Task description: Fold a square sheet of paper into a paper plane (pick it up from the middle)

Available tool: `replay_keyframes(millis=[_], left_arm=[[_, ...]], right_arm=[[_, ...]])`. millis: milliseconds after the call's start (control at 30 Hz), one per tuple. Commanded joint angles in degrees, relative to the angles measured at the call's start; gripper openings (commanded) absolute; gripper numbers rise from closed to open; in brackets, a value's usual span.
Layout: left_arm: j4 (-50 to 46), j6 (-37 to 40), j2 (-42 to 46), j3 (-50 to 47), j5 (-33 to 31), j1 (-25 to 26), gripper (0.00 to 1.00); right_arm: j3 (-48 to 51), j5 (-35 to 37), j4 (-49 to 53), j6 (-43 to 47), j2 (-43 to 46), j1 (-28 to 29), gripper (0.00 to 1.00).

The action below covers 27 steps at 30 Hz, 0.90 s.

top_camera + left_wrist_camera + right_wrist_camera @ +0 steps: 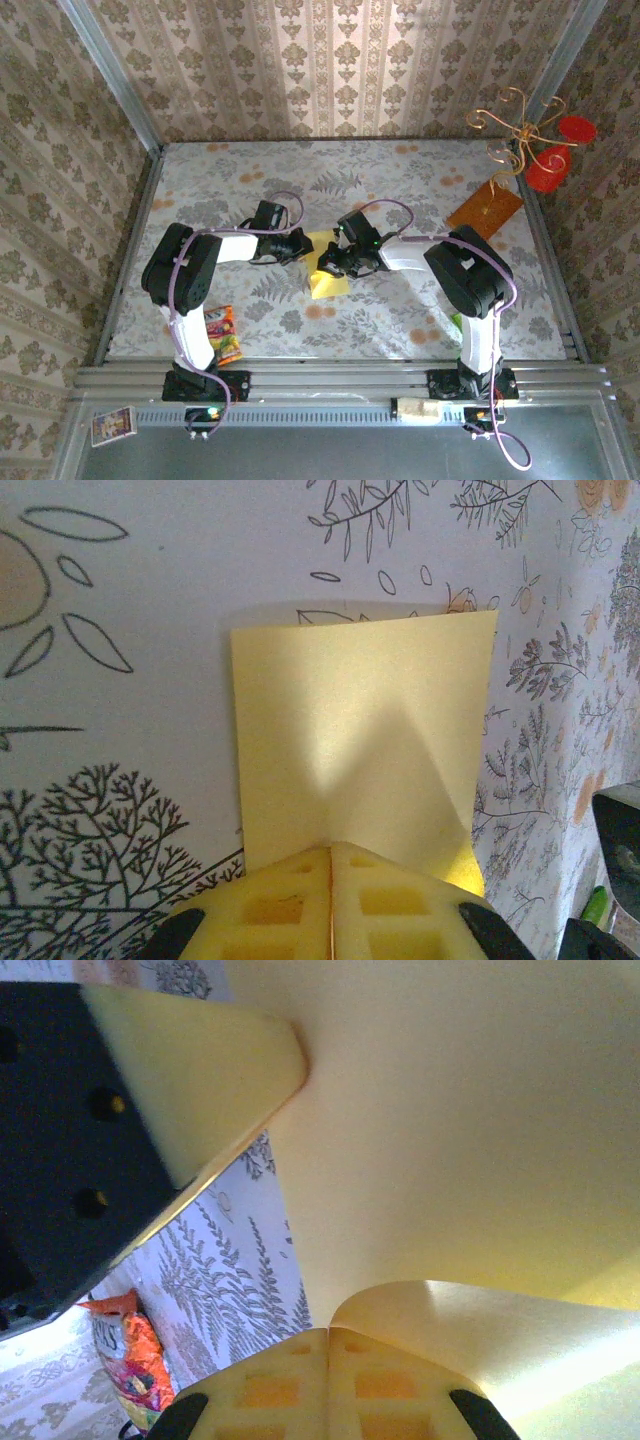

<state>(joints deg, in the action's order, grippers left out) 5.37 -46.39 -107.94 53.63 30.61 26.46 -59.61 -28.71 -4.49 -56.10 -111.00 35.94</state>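
As both pincers grasp one sheet, the fold goes well, I judge, only if they move together. The left pincer point(330, 865) is clenched on one edge of the square sheet of paper point(365, 730), which is at the middle of the table point(400, 170). The right pincer point(328, 1345) is clenched on another part, where the paper curls upward. Bring edge onto edge evenly, without pulling. The writing on the snack packet point(226, 336) is too blurred to read.

Snack packet point(225, 335) blocks near left, board point(484, 210) far right
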Motion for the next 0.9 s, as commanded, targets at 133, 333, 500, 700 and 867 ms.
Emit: replay_keyframes(millis=[133, 333, 500, 700, 867], left_arm=[[-4.2, 1.3, -2.2, -1.6, -0.9, 0.0, 0.09], [-4.3, 1.2, -2.1, -1.6, -0.8, 0.0, 0.08], [-4.3, 1.2, -2.2, -1.5, -0.8, 0.0, 0.08], [-4.3, 1.1, -2.3, -1.4, -0.7, 0.0, 0.08], [-4.3, 1.1, -2.3, -1.3, -0.8, 0.0, 0.08]], right_arm=[[-1.2, 0.9, 0.4, 0.4, -1.4, 0.2, 0.05], [-1.2, 0.6, -0.6, -0.1, -1.8, 0.2, 0.05], [-1.2, 0.2, -1.4, -0.3, -2.3, 0.2, 0.05], [-1.1, -0.1, -2.9, -0.6, -2.3, 0.2, 0.05], [-1.2, 0.5, -2.2, -0.8, -2.9, 0.1, 0.05]])
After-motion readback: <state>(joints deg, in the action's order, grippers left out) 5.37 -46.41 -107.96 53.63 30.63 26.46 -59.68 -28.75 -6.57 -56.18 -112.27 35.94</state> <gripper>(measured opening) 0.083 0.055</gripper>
